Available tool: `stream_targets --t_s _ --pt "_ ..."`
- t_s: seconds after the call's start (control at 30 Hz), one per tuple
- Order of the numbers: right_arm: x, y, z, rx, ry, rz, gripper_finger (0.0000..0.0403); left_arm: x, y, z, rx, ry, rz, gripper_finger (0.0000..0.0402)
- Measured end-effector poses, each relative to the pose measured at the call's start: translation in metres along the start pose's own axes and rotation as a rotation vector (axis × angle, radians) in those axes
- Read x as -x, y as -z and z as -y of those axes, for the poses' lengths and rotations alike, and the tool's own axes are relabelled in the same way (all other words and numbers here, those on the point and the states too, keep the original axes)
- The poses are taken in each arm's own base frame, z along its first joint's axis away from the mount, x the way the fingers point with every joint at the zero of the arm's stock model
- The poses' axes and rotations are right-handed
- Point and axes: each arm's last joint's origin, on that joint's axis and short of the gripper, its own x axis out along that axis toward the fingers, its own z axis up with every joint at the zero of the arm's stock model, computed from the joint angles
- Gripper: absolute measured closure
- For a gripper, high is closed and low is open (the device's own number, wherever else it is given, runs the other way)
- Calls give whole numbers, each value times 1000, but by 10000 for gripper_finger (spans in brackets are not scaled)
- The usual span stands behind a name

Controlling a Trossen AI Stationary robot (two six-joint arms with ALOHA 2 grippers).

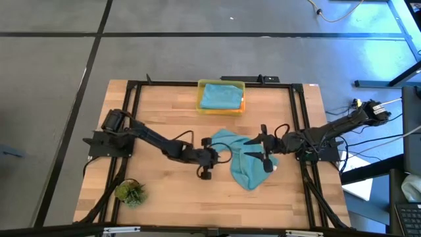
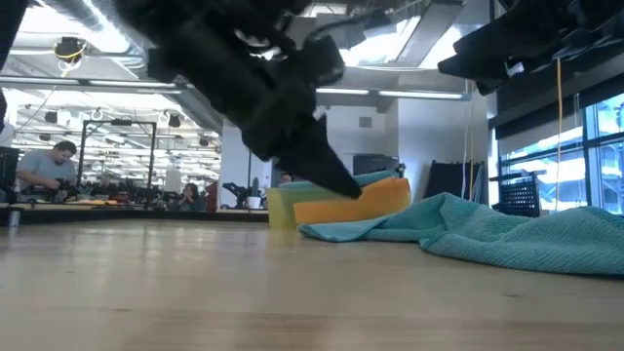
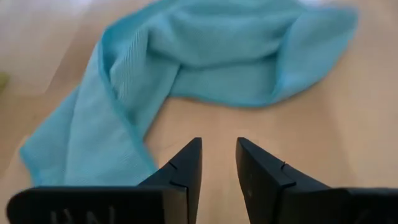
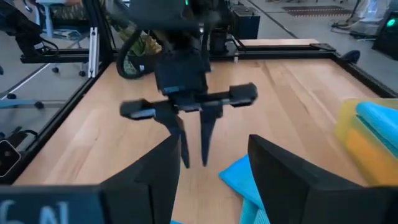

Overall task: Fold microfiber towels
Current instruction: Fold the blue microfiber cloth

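A teal microfiber towel lies crumpled on the wooden table, right of the middle; it also covers the upper and left part of the left wrist view. My left gripper slants down at the towel's left edge, open by a narrow gap, with nothing between its fingers. My right gripper hovers open above the towel's right part, and a towel corner shows below its wide-set fingers. Folded towels, teal over orange, lie in the yellow bin.
The yellow bin stands at the table's far edge, in the middle. A small green plant tuft sits at the near left corner. A black frame runs along the table's sides. Bare wood lies left of and in front of the towel.
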Motion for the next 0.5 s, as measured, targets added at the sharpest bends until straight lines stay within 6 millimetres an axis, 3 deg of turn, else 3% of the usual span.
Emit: stream_targets --t_s 0.23,0.5 --pt "1 0 -1 34 14 1 213 -1 -14 -18 -184 -35 -239 290" --pt "1 0 -1 56 16 -1 213 -14 -7 -39 -225 33 -304 208"
